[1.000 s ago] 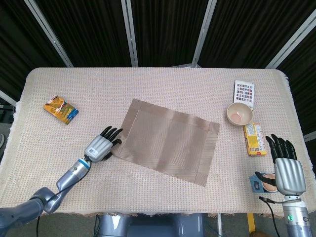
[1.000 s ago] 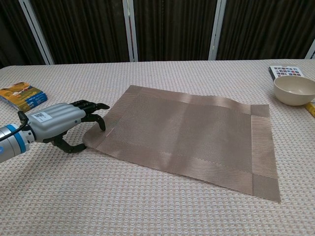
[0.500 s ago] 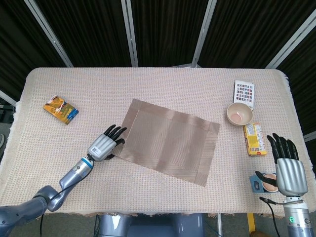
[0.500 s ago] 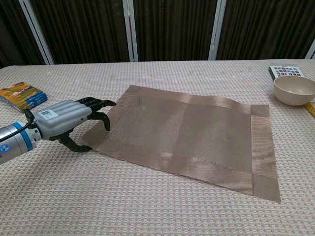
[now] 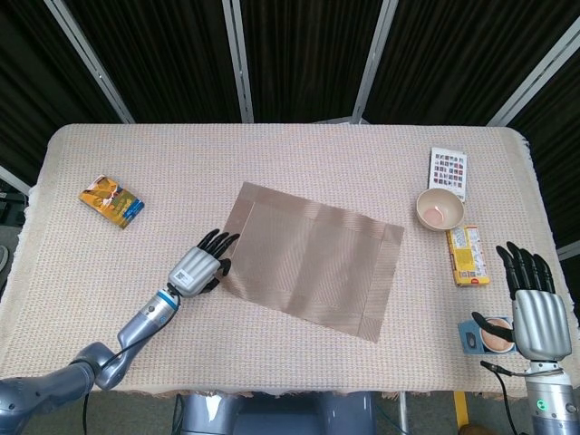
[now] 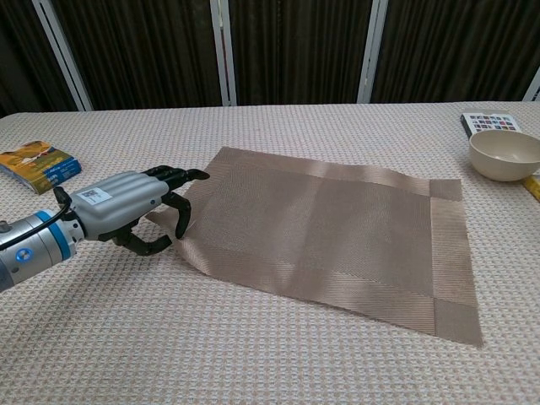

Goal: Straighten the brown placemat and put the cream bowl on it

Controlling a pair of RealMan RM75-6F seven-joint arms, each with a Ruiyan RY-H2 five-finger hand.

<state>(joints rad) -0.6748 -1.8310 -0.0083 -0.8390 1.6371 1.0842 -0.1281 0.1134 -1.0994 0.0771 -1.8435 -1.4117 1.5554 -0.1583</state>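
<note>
The brown placemat [image 5: 313, 258] lies skewed in the middle of the table, its right corner lowest toward me. My left hand [image 5: 199, 267] is at the near-left corner. In the chest view its fingers [image 6: 173, 175] curl over the mat's edge [image 6: 181, 245] and the thumb hooks beneath, so the corner is pinched and slightly lifted. The cream bowl [image 5: 439, 209] stands upright at the right, off the mat, also visible far right in the chest view [image 6: 504, 154]. My right hand [image 5: 535, 308] hovers at the table's near-right corner, fingers spread, holding nothing.
A blue-and-yellow packet [image 5: 111, 201] lies far left. A colour-swatch card [image 5: 448, 170] sits behind the bowl and a yellow box [image 5: 467, 256] lies in front of it. A small blue item [image 5: 485, 333] rests beside my right hand.
My left hand has slid right, dragging the mat's near-left corner with it and bunching that edge. The right hand has risen slightly.
</note>
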